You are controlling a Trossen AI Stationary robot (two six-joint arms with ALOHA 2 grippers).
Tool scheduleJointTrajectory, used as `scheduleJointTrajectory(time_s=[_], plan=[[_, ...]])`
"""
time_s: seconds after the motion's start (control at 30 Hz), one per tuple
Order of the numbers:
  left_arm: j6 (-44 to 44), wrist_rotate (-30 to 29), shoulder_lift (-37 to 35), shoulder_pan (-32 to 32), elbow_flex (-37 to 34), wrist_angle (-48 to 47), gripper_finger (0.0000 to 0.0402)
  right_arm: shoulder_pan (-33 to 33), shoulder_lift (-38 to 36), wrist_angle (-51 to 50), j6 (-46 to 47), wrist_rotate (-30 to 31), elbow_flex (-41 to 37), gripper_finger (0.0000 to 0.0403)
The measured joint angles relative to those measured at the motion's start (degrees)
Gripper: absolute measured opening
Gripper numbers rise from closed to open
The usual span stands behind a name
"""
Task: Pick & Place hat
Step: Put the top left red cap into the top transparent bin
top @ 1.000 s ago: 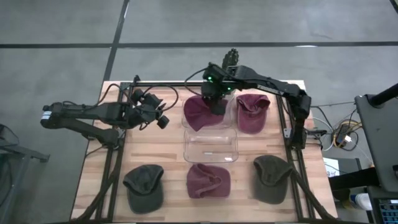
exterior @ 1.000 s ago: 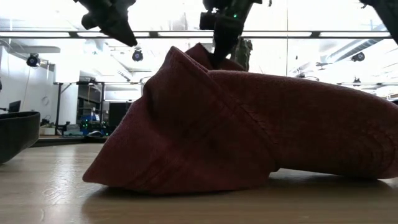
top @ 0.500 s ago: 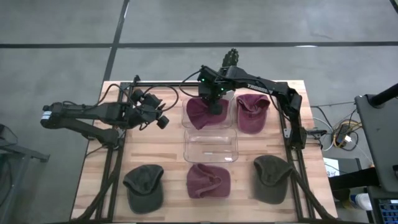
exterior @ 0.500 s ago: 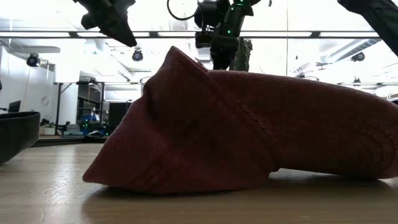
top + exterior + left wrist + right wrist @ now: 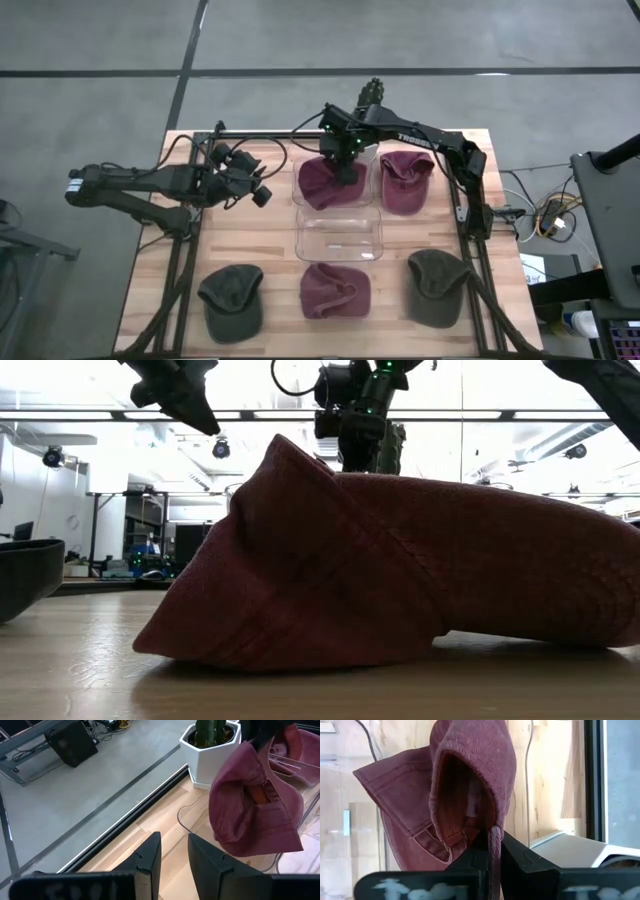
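Three maroon hats showing: one hanging over a bin, one beside it, one in front. Two olive hats lying. Two clear bins sitting.

High view looks straight down; low view sits at tabletop level.

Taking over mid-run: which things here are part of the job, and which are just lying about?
In the job: right gripper, shut on the maroon hat; clear bin.
Lying about: second maroon hat, near maroon hat, two green hats, potted plant; left gripper waits.
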Motion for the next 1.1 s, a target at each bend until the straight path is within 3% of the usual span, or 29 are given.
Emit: scheduleJointTrajectory(time_s=[0.23, 0.7, 1.1], plan=[[0.00, 0.00, 0.00, 0.00, 0.00, 0.02, 0.0090, -0.07, 0.00, -0.09, -1.47, -0.24, -0.06, 0.0022], [0.42, -0.02, 0.00, 0.00, 0.00, 0.02, 0.0090, -0.03, 0.00, -0.12, -3.52, 0.52, -1.03, 0.0142], [0.45, -0.01, 0.00, 0.00, 0.00, 0.02, 0.0090, -0.04, 0.00, 0.03, -4.04, 1.44, -1.02, 0.0155]])
